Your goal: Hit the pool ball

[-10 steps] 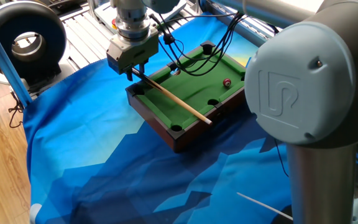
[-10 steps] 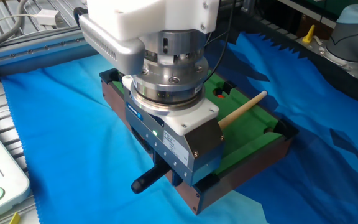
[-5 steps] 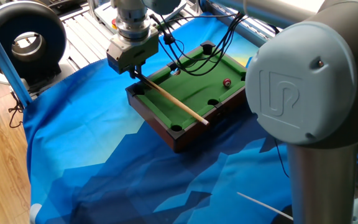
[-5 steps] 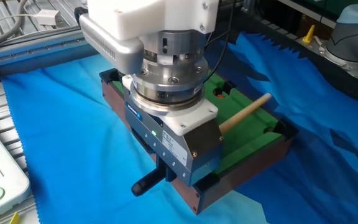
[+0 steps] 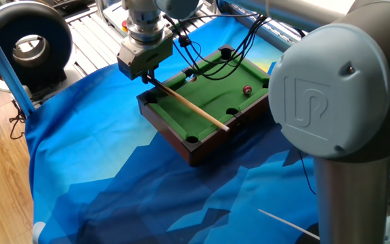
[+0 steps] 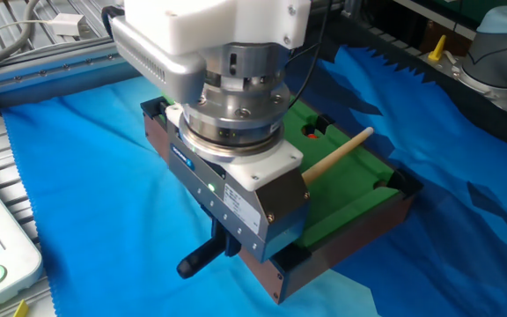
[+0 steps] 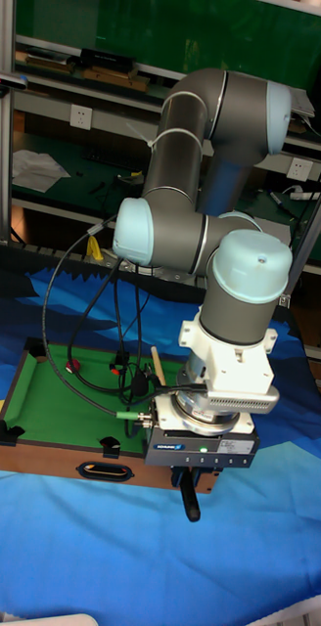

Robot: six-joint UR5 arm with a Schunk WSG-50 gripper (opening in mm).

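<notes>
Grey two-finger gripper sits at the far-left corner of the small wood-framed pool table w/ green felt. Jaws closed down on the butt end of the thin pale wooden cue stick; no gap visible btwn fingers and stick.

Cue lies low over the felt, running diagonally from gripper toward the near long rail; tip ends just by the middle pocket on that side. Tiny glossy dark-red pool ball w/ white spot rests on felt near the far-right end, well apart from the tip and off to one side of the cue line. Ball also seen in tall view.

Step, as judged: aiming / lining up, no contact yet. Next move needs: swing the cue axis round so it points at the ball, keep tip low, then push fwd along the stick. Black cables drape over the far rail.
</notes>
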